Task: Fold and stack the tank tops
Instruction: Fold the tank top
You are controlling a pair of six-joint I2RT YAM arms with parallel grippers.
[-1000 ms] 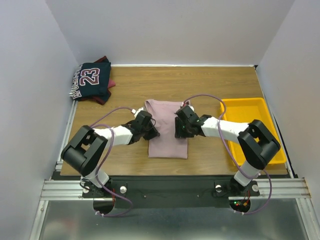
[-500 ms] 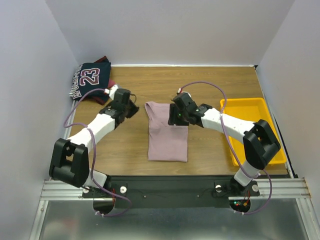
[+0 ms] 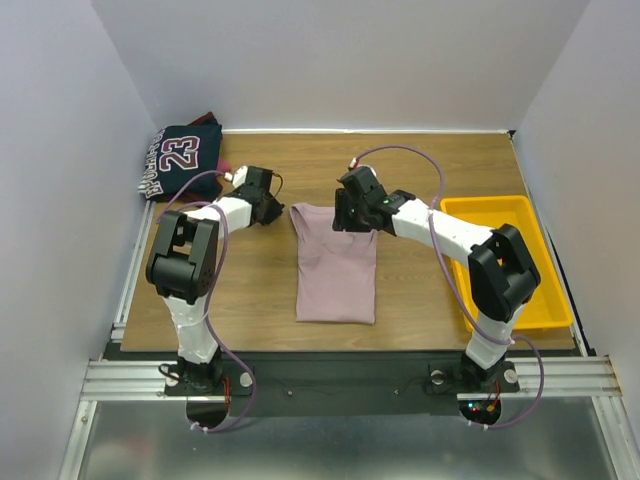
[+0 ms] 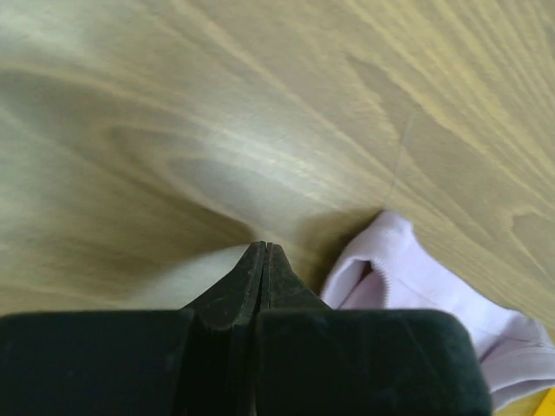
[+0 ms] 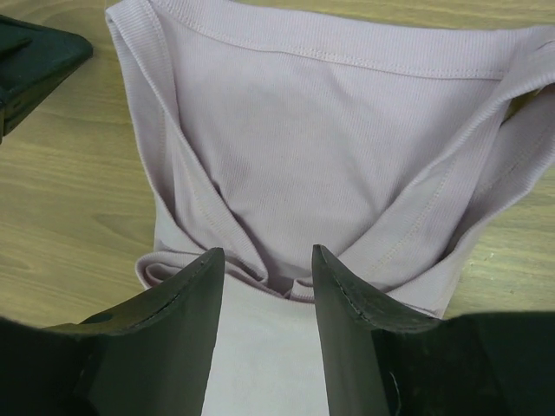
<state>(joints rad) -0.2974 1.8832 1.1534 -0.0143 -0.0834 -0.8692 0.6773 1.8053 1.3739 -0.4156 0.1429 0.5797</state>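
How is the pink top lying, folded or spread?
Spread: the pink tank top lies at full width, sides not tucked in over its middle.

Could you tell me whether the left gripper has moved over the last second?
Yes: the left gripper, now shut, has moved toward the far-left corner, closer to the navy tank top.

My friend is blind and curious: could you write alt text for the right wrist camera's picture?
A dusty pink tank top lies spread on a wooden table, straps reaching toward the top of the picture. The right arm's two black fingers stand apart in the foreground above the cloth, holding nothing.
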